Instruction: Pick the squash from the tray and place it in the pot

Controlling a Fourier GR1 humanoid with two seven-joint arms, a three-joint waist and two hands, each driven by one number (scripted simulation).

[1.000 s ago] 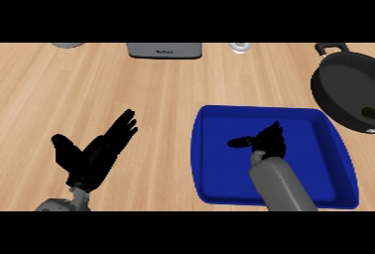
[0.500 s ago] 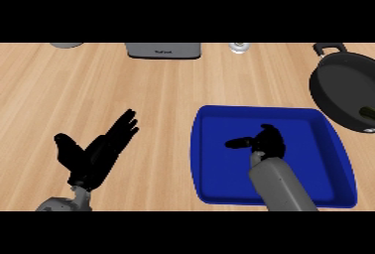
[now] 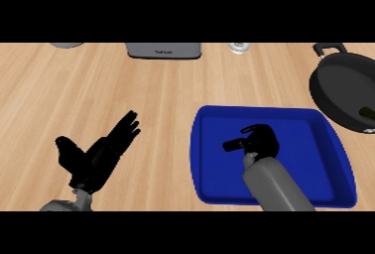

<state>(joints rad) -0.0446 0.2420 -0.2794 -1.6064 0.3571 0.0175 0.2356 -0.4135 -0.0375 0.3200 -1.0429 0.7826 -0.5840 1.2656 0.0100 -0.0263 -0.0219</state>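
Observation:
The blue tray (image 3: 311,154) lies on the wooden counter at the lower right. My right hand (image 3: 258,144) hovers over its middle with the fingers curled in and the thumb out to the left; nothing shows in its grasp. No squash is visible in the tray. A black pot (image 3: 338,89) stands at the right edge, and a yellow-green piece that looks like the squash (image 3: 366,113) lies inside it, cut off by the frame. My left hand (image 3: 95,158) rests open at the lower left, fingers up.
A grey appliance (image 3: 162,49) stands at the counter's far edge, with a small shaker (image 3: 239,47) to its right and a grey dish (image 3: 67,44) at the far left. The pot's handle (image 3: 330,48) points away from me.
The fingers of my right hand have curled in over the tray, and the hand has barely shifted. The left hand has stayed still.

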